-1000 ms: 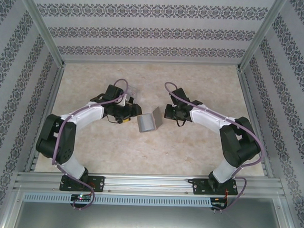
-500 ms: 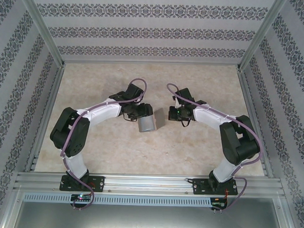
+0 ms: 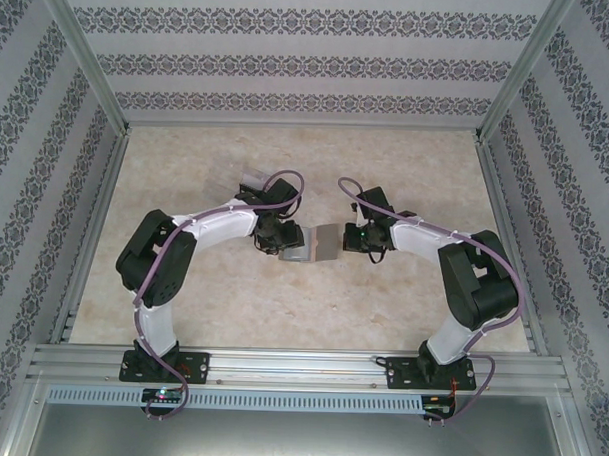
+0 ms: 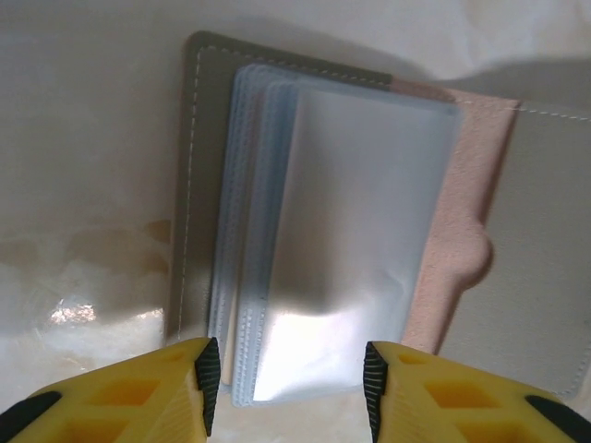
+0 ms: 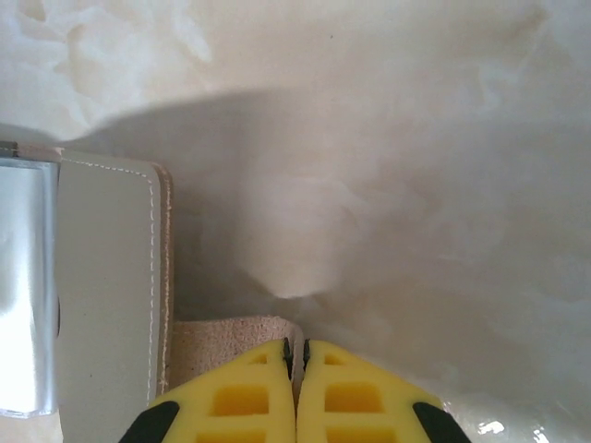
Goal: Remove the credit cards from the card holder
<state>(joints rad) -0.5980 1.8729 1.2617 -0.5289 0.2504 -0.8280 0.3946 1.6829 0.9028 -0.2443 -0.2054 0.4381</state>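
Note:
The card holder [image 3: 319,243] lies open on the table between both grippers. In the left wrist view its grey panel [image 4: 198,138] carries a fanned stack of frosted clear sleeves [image 4: 360,221], and a pinkish tab [image 4: 462,249] sticks out on the right. No credit cards can be made out through the sleeves. My left gripper [image 4: 288,383] hangs open over the near edge of the sleeves, one fingertip on each side, also seen from above [image 3: 287,243]. My right gripper [image 5: 295,355] is shut at the edge of the pinkish tab [image 5: 222,337], beside the holder's grey panel [image 5: 102,277].
A small see-through box [image 3: 253,176] sits on the table behind the left arm. Patterned walls and metal rails enclose the marbled tabletop [image 3: 407,162], with free surface at the back and front.
The left arm swung right and came down over the card holder. The holder, first tilted up, now lies spread open. The right gripper shifted slightly right, to the holder's right edge.

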